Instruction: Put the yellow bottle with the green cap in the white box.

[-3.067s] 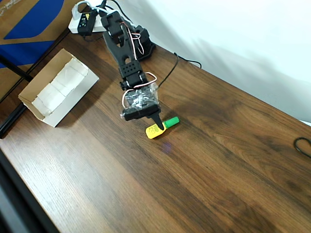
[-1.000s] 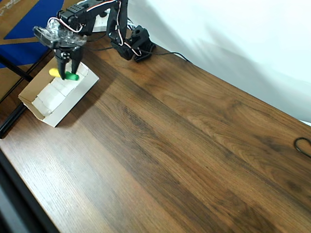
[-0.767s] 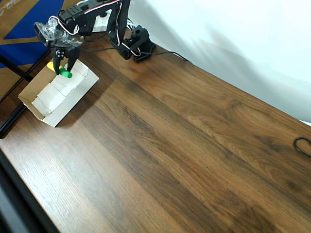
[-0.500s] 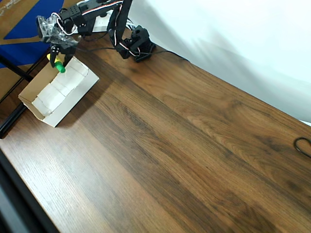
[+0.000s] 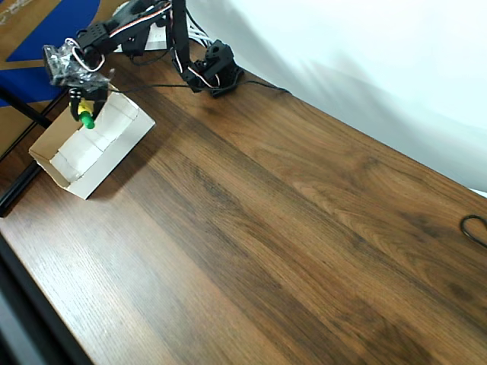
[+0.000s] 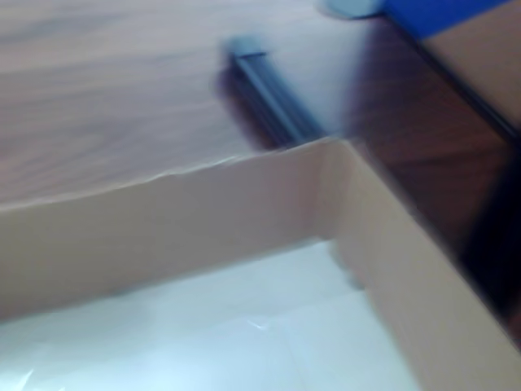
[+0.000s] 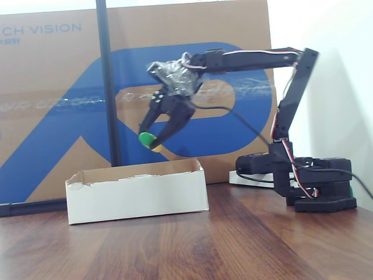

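One arm, one gripper (image 7: 152,137), one yellow bottle with the green cap (image 7: 150,140) and one white box (image 7: 137,195) are present on a single wooden table (image 5: 304,228). In the fixed view the gripper points downward with its two fingers (image 7: 176,121) spread at the top and converging on the bottle, which is pinched between their tips; the green cap faces left in that view and a little yellow shows behind it. The bottle hangs in the air, clear of the box rim, over the box's right half. In the overhead view the gripper (image 5: 82,112) and the bottle (image 5: 85,115) sit over the far end of the box (image 5: 91,144), cap toward the box interior. The wrist view shows the box's tan inner wall (image 6: 203,220) and white lining, blurred. One brown-and-blue cardboard panel (image 7: 58,105) stands behind the box.
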